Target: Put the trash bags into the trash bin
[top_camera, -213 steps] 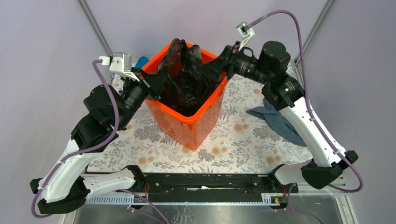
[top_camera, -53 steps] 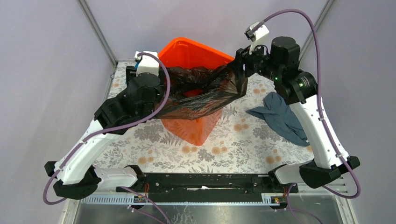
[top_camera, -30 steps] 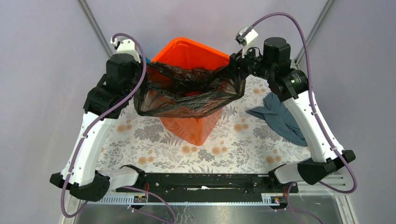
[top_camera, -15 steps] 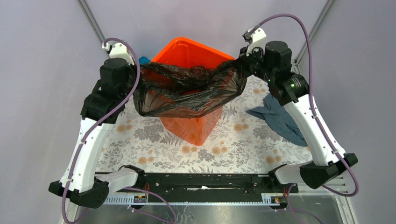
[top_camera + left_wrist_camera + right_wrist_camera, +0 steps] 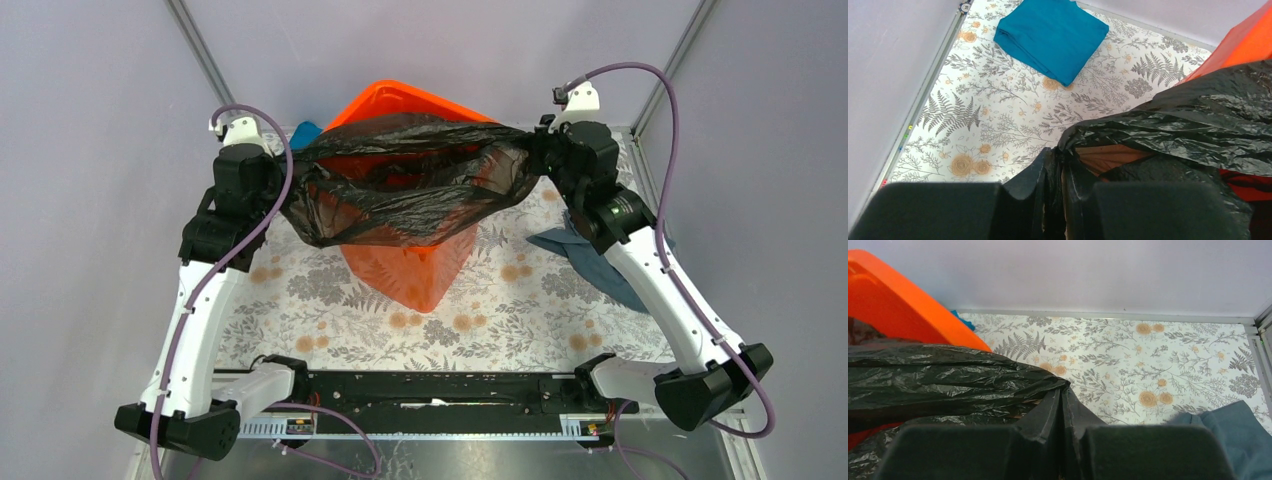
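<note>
Both raised high off the bench and spread wide, upper links rising steeply from the near edge, wrists turned inward toward each other at the far side. Left tool up at the far left, clamped on the left end of the trash bag. Seen from the left wrist, closed on a bunched fold of creased black film that runs off to the right. Right tool up at the far right, a little farther back than its partner, likewise pinching the bag's other end. Seen from the right wrist, fingertips pressed together with film gathered between them.

Stretched between the two tools, mouth open upward, belly sagging in the middle. Hanging directly over the trash bin, draped across its near rim and hiding most of its opening. Cannot tell how far the film reaches inside. Orange far rim showing behind the bag, tapering walls showing below it.

Standing on the floral bench at mid-far, one corner turned toward the arm bases. Grey-blue cloth lying crumpled under the right forearm. Folded teal cloth flat on the bench at the far left, near the bin.
</note>
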`<state>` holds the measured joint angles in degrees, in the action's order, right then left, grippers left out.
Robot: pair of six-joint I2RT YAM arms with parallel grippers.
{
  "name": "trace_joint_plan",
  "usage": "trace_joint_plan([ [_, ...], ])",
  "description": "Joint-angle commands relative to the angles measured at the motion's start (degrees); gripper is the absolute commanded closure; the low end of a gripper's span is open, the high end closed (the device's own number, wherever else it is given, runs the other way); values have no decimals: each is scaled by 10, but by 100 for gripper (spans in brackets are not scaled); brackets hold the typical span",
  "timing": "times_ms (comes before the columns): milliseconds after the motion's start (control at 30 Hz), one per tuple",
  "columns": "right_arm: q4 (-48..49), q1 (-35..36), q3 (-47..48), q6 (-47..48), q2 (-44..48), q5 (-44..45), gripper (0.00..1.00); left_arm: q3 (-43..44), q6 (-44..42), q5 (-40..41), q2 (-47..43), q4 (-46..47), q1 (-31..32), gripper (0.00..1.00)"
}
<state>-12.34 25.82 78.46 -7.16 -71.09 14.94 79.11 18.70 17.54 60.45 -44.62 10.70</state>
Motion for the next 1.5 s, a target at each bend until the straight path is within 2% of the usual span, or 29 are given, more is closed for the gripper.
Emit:
trace_joint_plan([
  [0,55,-5,34,-4,-22,36,90,-3,13,-23,-17,15,-15,81],
  [133,68,-16,61,-3,-49,38,88,-10,21,-41,-21,29,-18,80],
  [267,76,-33,78,-10,-80,1,83,-16,27,-64,-18,48,-18,79],
  [433,80,-46,55,-23,-94,-32,79,-34,33,-102,-16,72,-19,76],
  [600,37,-52,52,-22,-100,-66,55,-58,39,-141,-15,88,-19,74],
  [700,-90,-52,122,-18,-114,-12,36,-53,38,-132,-16,79,-19,73],
  [833,-282,-52,278,-13,-130,17,13,-44,37,-133,-28,75,-19,72],
  [933,-336,-52,299,-33,-94,7,1,-44,41,-140,-33,75,-19,72],
  [967,-337,-52,292,-48,-75,-1,0,-45,43,-143,-34,75,-19,72],
  [1067,-321,-52,247,-116,-19,-70,0,-49,47,-147,-38,72,-19,72],
  [1167,-262,-52,175,-214,24,-214,0,-51,49,-151,-40,67,-19,72],
  [1233,-197,-52,120,-300,50,-294,0,-53,50,-153,-43,66,-19,72],
  [1300,-91,-51,46,-399,82,-350,0,-55,51,-155,-45,67,-19,72],
  [1367,-12,-51,-19,-482,113,-360,1,-53,51,-156,-45,65,-19,72],
  [1467,56,-52,-96,-577,158,-336,3,-52,52,-161,-48,65,-19,71],
])
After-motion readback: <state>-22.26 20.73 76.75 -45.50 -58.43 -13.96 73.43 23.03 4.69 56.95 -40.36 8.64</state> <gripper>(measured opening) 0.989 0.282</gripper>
